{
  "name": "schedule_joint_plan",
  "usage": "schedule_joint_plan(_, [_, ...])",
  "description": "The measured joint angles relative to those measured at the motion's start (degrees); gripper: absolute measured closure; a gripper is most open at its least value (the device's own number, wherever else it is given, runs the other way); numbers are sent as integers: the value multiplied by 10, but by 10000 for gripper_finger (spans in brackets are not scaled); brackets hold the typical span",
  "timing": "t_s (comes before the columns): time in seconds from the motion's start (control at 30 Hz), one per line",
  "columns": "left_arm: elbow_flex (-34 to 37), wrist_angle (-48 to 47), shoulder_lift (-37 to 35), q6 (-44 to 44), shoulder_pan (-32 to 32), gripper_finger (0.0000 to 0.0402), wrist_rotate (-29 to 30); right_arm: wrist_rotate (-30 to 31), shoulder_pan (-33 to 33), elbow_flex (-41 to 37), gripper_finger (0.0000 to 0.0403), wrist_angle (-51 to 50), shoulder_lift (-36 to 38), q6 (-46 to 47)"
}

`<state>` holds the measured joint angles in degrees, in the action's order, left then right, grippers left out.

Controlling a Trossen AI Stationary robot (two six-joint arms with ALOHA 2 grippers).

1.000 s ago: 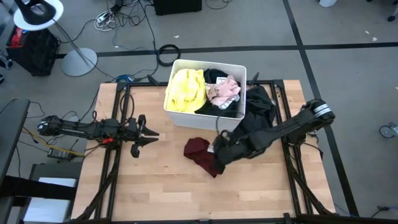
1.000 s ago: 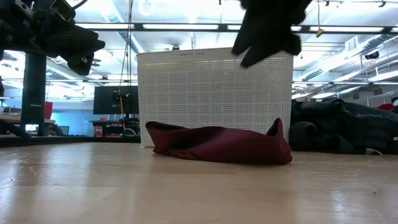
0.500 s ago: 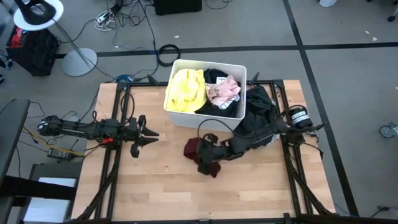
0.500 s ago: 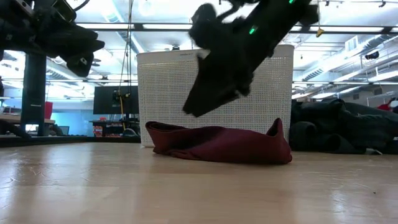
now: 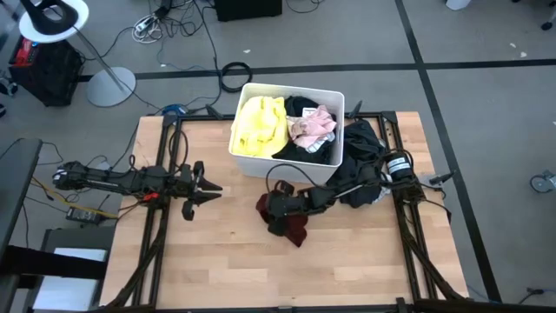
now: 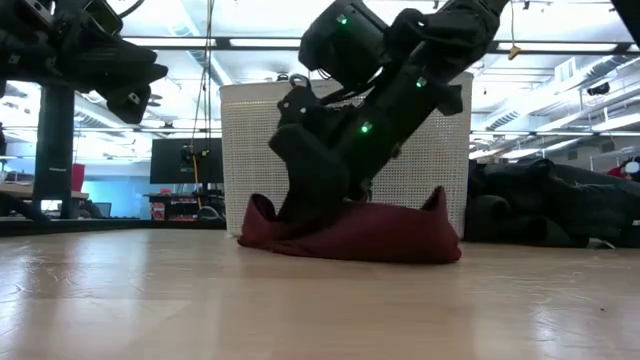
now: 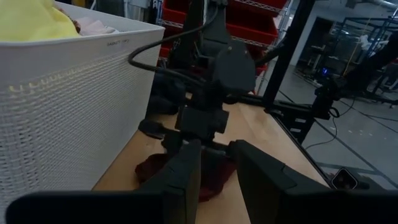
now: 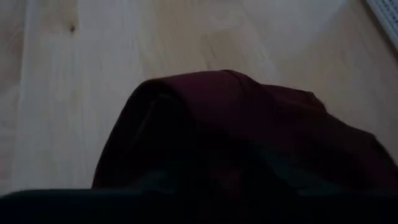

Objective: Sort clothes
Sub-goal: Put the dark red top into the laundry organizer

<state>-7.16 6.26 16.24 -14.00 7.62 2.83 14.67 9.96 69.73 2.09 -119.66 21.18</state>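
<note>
1. The right gripper (image 5: 276,211) is down on the maroon garment (image 5: 295,228), pressing into its end nearer the left arm; in the low view the gripper (image 6: 305,205) sinks into the cloth (image 6: 385,232) at table level.
2. Whether its fingers have clenched on the fabric cannot be told: they are buried in the cloth, and the right wrist view shows only a dark maroon fold (image 8: 236,137) close to the lens.
3. The maroon garment lies crumpled on the wooden table (image 5: 217,261), just in front of the white bin (image 5: 252,165), bunched into a low heap with raised ends.
4. The left gripper (image 5: 208,189) hovers above the table, well apart from the garment, fingers parted and empty.
5. In the bin lie a yellow garment (image 5: 258,124), a pink one (image 5: 311,126) and a black one (image 5: 300,106).
6. A dark heap of clothes (image 5: 363,143) lies on the table beside the bin, on the right arm's side.
</note>
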Motion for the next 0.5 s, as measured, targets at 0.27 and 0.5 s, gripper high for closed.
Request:
schedule_joint_plan(0.27, [0,-1,0,11,0,295,0,-20,5,-5,385,-21,58,-1])
schedule_joint_plan(0.5, [0,2,0,33,0,295,0,41,18,-4,396,-41,166,-4])
